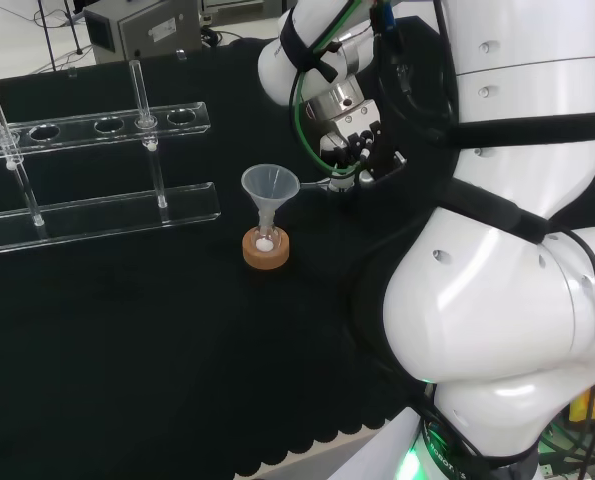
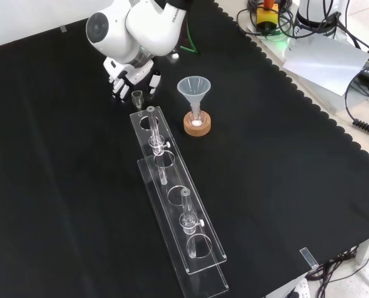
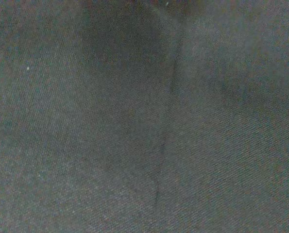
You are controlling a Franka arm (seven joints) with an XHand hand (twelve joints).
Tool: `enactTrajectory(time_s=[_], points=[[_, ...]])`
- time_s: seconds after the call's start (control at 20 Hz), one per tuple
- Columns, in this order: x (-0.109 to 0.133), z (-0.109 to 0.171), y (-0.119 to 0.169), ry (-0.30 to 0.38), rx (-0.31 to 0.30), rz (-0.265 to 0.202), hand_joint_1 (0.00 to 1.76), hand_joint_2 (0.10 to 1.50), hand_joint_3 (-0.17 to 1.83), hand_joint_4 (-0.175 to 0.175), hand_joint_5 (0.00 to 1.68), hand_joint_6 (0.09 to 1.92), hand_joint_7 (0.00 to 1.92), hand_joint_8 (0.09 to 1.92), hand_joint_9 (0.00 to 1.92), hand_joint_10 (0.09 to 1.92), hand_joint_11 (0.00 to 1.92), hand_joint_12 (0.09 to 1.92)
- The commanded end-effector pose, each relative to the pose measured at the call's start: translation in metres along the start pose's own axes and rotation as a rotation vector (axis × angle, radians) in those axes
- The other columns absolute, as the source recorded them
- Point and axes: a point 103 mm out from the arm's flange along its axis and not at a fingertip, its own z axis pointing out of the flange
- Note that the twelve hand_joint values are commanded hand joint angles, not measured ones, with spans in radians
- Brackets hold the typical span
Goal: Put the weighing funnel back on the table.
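Beyond the rack (image 2: 170, 177) in the front view stood the funnel (image 2: 192, 88); farther off, the weighing funnel (image 2: 137, 96) was at the hand (image 2: 125, 71) (gripped or freed, I could not tell), low by the worktop (image 2: 283, 186). Released tilted, it might roll against the rack.

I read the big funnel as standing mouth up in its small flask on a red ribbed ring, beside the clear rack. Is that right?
Not quite. The front view shows the ring under the small flask is cork, not red and ribbed. The rest holds: the funnel stands mouth up in that flask, beside the clear rack.
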Motion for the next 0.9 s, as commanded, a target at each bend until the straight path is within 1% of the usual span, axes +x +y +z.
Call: enactTrajectory(time_s=[0.05,0.2,0.3,0.45,0.7,0.9], points=[[-0.003,-0.004,-0.014,-0.032,-0.038,0.026,0.86,1.09,-0.17,-0.073,0.29,0.28,0.01,0.62,0.2,0.74,0.08,1.4],[-0.004,-0.006,-0.021,-0.032,-0.027,0.029,0.85,1.07,-0.17,-0.075,0.27,0.15,0.0,0.49,0.11,0.75,0.01,1.4],[-0.005,-0.01,-0.026,-0.025,-0.037,0.033,0.85,1.06,-0.17,-0.074,0.27,0.11,0.0,0.42,0.07,0.75,0.0,1.38],[-0.01,-0.023,-0.04,-0.021,-0.064,0.045,0.84,1.05,-0.17,-0.074,0.27,0.09,0.0,0.38,0.05,0.76,0.0,1.36],[-0.017,-0.048,-0.069,-0.018,-0.102,0.065,0.83,1.04,-0.17,-0.075,0.27,0.09,0.0,0.43,0.06,0.77,0.0,1.36],[-0.019,-0.065,-0.093,0.018,-0.13,0.075,0.82,1.04,-0.17,-0.076,0.28,0.09,0.0,0.48,0.11,0.78,0.0,1.38]])
